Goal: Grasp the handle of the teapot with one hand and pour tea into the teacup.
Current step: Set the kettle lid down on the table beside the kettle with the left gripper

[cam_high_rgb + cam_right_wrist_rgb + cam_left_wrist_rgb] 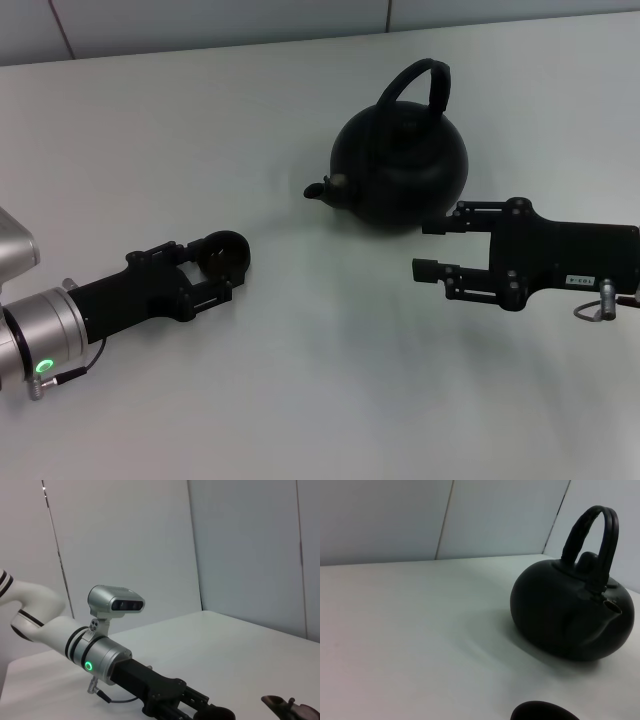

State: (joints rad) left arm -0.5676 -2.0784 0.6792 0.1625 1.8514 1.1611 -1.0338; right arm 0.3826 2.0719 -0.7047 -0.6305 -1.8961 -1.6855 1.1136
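Observation:
The matte-black teapot [400, 165] stands upright on the white table, its stubby spout [315, 190] pointing toward my left side. Its arched handle [418, 82] is free. The teapot also shows in the left wrist view [570, 612]. The small dark teacup [228, 250] sits on the table between the fingers of my left gripper [217, 267], which is open around it. Only the cup's rim [540, 711] shows in the left wrist view. My right gripper [432, 248] is open and empty, raised beside the teapot's near right side, below the handle.
The white table [300, 380] runs back to grey wall panels [200, 25]. In the right wrist view my left arm [100, 657], with a green ring light, lies across the table.

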